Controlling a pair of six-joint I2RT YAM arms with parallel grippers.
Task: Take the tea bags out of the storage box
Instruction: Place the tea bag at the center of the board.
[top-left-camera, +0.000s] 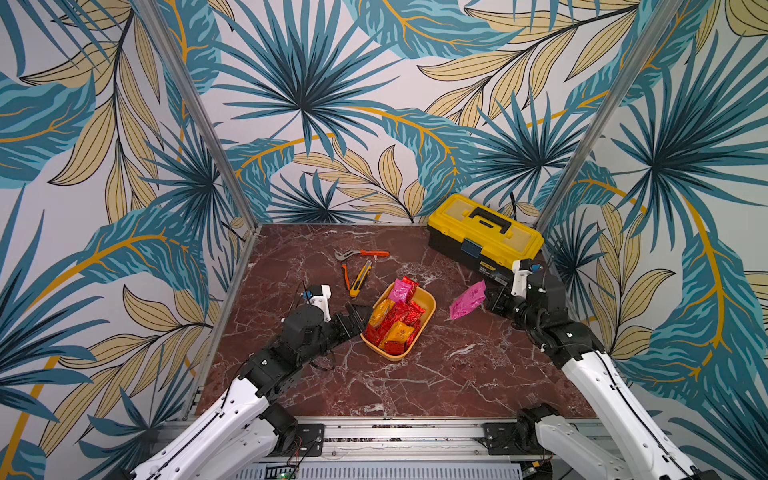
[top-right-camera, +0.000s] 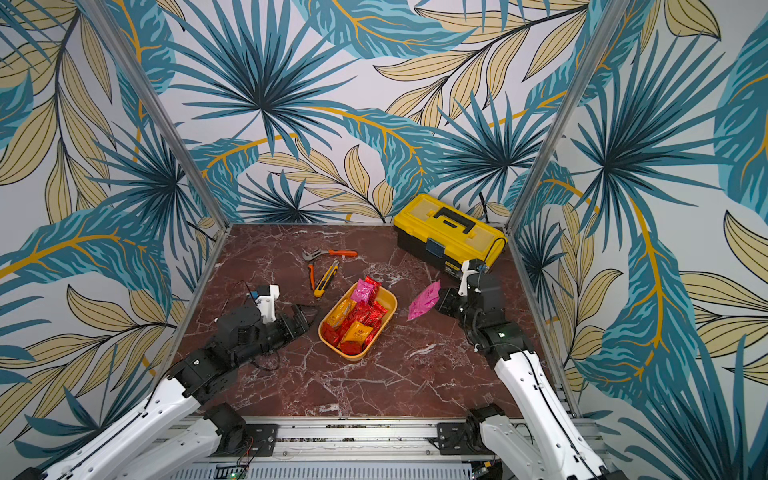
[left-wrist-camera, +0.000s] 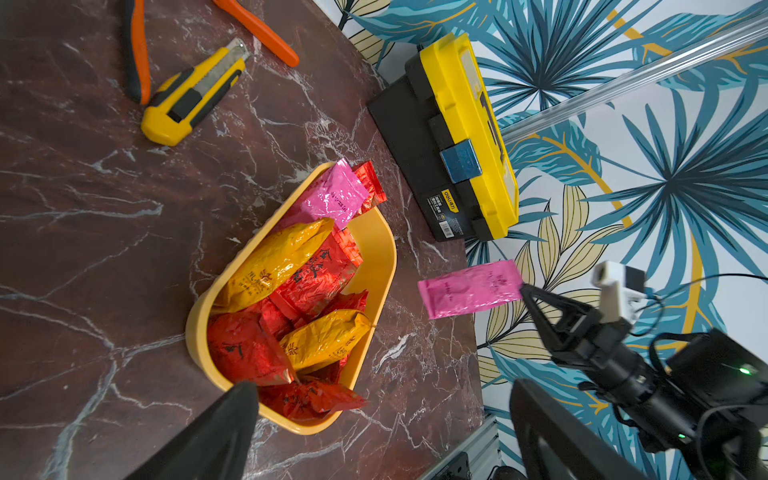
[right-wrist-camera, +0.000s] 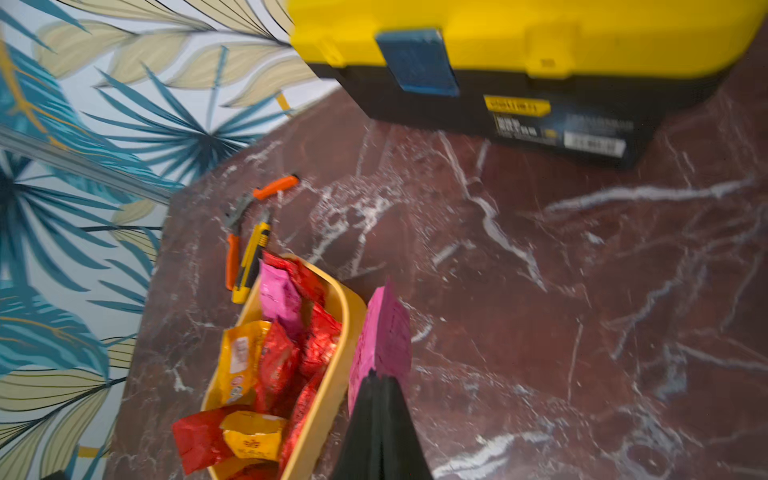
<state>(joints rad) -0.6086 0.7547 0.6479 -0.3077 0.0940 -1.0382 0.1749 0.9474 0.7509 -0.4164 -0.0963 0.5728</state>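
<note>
One magenta tea bag is out of the storage box. It is pinched by one end in the right claw, whose jaws are closed tight on the foil. The bag is held above the tabletop on the box's right side, clear of the rim, between the box and the yellow-and-black toolbox.

The other tea bags lie heaped inside the box. Most are red and two are orange-yellow. Another magenta one is propped at the box's far end, and a red sachet behind it pokes over the rim.

The left claw sits just beside the box's left long wall, jaws spread wide and holding nothing. In the left wrist view one fingertip overlaps the box's near corner, though I cannot tell whether it touches the rim.

Beyond the box's far-left corner lies a yellow utility knife, nearest the box, with orange-handled pliers farther off. The toolbox, lid shut, stands beyond the box's far-right side, against the wall.
</note>
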